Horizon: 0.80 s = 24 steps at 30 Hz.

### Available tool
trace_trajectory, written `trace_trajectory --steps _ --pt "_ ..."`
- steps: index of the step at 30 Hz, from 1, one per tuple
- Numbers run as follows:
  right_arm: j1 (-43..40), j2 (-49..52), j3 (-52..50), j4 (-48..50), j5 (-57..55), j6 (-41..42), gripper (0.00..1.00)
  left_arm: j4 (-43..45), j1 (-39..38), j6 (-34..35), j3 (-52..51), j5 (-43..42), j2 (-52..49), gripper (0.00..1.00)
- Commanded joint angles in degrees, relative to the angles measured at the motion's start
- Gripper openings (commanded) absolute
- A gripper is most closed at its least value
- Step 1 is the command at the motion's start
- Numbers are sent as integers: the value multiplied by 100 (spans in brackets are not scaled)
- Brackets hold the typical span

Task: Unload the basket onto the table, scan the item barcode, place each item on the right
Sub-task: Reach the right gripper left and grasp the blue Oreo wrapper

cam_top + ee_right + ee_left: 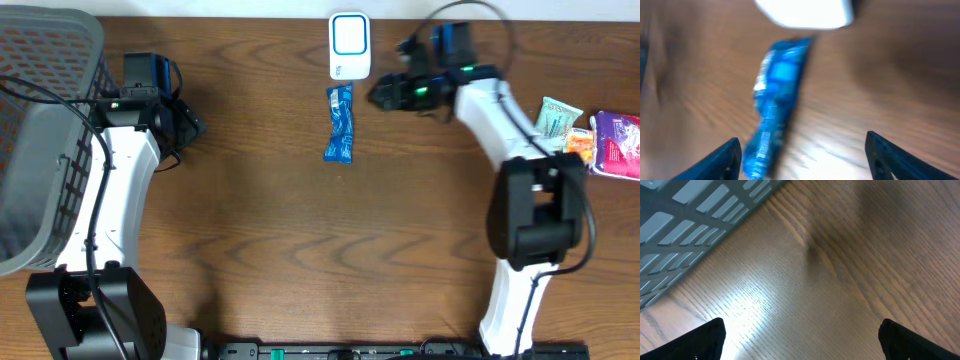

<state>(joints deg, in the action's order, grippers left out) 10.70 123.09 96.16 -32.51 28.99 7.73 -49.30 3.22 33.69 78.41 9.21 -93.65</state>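
Note:
A blue snack packet (340, 124) lies flat on the wooden table, just below the white barcode scanner (349, 46) at the top centre. My right gripper (381, 95) hovers to the right of the packet's upper end, jaws open with nothing between them. In the blurred right wrist view the blue packet (775, 100) runs down towards the left fingertip (725, 160), and the scanner (805, 12) shows at the top edge. My left gripper (192, 127) is open above bare table near the basket; its two fingertips (700, 342) stand wide apart.
A grey mesh basket (40, 130) fills the left edge, its wall also in the left wrist view as the basket (695, 220). Several snack packets (595, 135) lie at the right edge. Wooden tabletop (300, 250) spans the middle.

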Motion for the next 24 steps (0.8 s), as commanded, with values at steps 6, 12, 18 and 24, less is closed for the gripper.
trace_trajectory --steps 6,12,18,24 --pt "664 378 46 -164 -793 479 61 -15 13 68 2 70 -22 98" --pt "756 516 44 -291 -791 614 57 -15 13 68 2 70 -22 98" --pt "894 866 42 -229 -597 813 58 -15 13 68 2 70 -22 98" --pt "1045 1250 42 -153 -297 898 33 -15 13 68 2 70 -22 98"
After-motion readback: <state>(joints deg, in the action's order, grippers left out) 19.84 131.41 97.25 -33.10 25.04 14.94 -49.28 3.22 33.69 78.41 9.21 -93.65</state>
